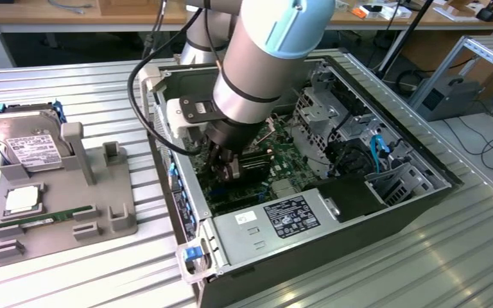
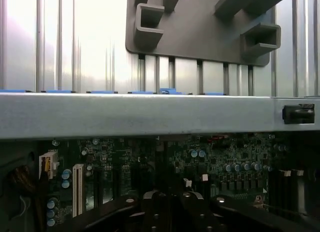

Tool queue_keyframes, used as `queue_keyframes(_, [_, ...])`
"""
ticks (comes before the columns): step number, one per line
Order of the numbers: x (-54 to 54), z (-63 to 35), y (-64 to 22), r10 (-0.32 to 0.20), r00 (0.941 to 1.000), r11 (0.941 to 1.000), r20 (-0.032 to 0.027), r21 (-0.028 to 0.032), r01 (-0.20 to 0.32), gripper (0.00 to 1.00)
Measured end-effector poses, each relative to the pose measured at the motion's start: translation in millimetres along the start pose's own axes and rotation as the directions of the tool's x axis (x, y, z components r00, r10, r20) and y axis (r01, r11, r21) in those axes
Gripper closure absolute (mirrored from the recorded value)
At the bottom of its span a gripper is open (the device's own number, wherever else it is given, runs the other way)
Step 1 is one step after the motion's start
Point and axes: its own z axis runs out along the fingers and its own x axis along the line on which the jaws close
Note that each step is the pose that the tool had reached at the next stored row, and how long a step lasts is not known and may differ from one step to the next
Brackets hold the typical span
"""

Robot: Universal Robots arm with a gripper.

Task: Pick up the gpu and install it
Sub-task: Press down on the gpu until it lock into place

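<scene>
The gripper (image 1: 226,168) is seen low inside the case (image 1: 418,163), just above the board (image 2: 220,162); its jaws are pressed together; the gpu cannot be told.

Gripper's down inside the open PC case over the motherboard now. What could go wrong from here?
1. The gripper is shut, low among motherboard components; a sideways slip could knock capacitors.
2. The arm's black cable hangs beside the case wall and could snag.
3. I can't confirm the gpu's seating.
</scene>
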Motion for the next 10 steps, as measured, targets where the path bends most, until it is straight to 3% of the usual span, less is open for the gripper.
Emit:
queue_keyframes(7, [9.4, -0.5, 2.6, -0.012, 0.9999, 0.9999, -0.0007, -0.0021, 0.012, 0.89])
queue_keyframes(10, [10.7, 5.4, 2.0, -0.015, 0.9999, 0.9999, -0.0014, -0.0032, 0.015, 0.89])
